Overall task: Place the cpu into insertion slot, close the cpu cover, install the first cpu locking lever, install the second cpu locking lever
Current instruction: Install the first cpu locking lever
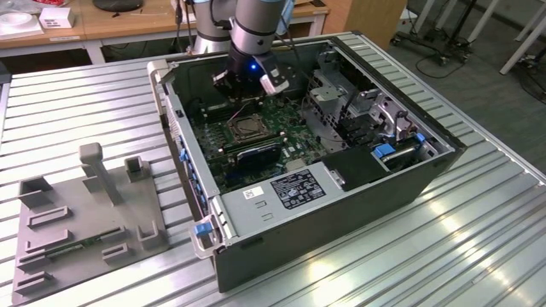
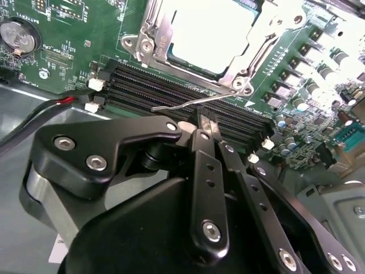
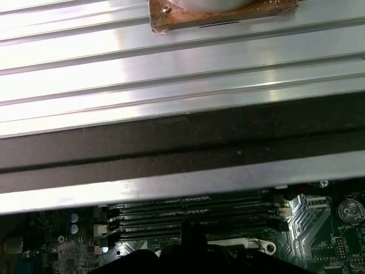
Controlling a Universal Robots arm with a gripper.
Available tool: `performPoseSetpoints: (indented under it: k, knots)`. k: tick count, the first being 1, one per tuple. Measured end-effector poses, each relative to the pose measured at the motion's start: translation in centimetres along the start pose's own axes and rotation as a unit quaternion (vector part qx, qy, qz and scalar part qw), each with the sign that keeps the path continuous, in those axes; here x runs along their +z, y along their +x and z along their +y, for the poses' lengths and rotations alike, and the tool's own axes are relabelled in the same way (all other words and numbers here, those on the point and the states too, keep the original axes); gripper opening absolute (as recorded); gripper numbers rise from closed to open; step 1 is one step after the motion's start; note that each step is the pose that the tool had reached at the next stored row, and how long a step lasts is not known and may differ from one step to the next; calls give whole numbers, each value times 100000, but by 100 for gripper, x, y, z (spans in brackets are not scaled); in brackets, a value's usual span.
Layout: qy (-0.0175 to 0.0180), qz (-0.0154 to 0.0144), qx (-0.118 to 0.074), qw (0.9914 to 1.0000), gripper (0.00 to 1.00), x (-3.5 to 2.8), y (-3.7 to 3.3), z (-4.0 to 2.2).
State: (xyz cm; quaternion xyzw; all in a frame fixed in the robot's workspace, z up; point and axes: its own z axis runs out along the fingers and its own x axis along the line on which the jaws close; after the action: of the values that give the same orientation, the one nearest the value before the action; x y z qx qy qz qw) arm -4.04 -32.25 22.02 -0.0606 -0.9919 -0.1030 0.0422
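Observation:
The cpu (image 2: 208, 31) lies pale and flat in the insertion slot (image 1: 243, 128) on the green motherboard (image 1: 286, 131). The silvery cpu cover (image 2: 149, 41) is down around it, with the chip showing through its window. One thin wire locking lever (image 2: 182, 104) stands loose along the slot's near side, over the black memory slots (image 2: 148, 91). My gripper (image 2: 206, 121) hangs inside the open computer case (image 1: 367, 192), fingers shut with nothing between them. Its tips sit just short of that lever, and I cannot tell if they touch it. The gripper (image 1: 241, 96) hovers beyond the slot in the exterior view.
The case walls box in the arm, with a drive cage (image 1: 341, 96) and cables on the exterior view's right. A grey fixture plate (image 1: 81, 224) with upright blocks lies on the slatted metal table (image 1: 477, 256). The first wrist view shows memory slots (image 3: 188, 220) beneath the case wall.

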Motion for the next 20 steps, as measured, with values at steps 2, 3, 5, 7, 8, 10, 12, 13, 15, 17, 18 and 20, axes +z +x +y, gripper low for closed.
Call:
performPoseSetpoints:
  k: [2,3,5,7,8,10,12,13,15,17,18,20]
  knots:
    - [7,2,13,100000,11,-5,-6,-8]
    - [5,0,24,100000,11,-7,-11,-14]
    - [1,-3,25,100000,11,-9,-17,-25]
    - [-1,-7,34,100000,11,-8,-17,-27]
    - [-8,-8,33,100000,11,-2,-18,-29]
    - [1,-5,29,100000,11,11,-20,-33]
    - [2,-3,18,100000,11,23,-26,-35]
    - [10,0,28,100000,11,23,-35,-34]
    - [15,2,36,100000,11,25,-60,-32]
    - [6,-3,39,100000,11,26,-87,-31]
    - [-2,-4,39,100000,11,27,-98,-31]
    - [-9,-9,47,100000,11,30,-112,-32]
